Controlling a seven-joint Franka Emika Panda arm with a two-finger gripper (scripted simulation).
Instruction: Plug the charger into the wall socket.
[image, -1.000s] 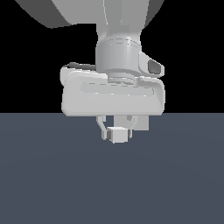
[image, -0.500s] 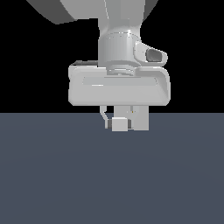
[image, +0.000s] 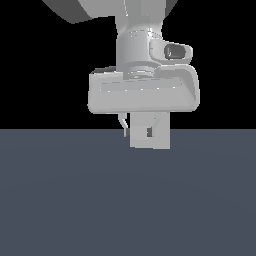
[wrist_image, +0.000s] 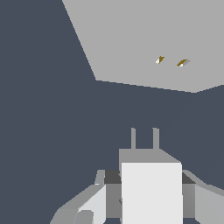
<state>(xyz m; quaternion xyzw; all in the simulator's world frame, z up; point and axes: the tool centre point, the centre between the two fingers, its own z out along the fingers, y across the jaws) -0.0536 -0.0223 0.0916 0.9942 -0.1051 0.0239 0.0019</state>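
Charger (wrist_image: 151, 192) in claw (wrist_image: 148, 188); 2 prongs toward wall socket (wrist_image: 144, 39), apart

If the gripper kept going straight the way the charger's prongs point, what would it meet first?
Probably the wall socket: the charger, held in the gripper, has its prongs aimed toward the panel, seemingly somewhat off from the holes. Open floor lies between; depth is unclear.

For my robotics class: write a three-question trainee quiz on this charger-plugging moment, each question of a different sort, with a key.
1. True or false: the charger is held between the gripper fingers.
2. In the wrist view, the prongs are: A) inside the wall socket holes, B) apart from the socket, C) bent sideways.
3. Fill in: the socket shows ___ small holes.

Key: 1 true; 2 B; 3 two.
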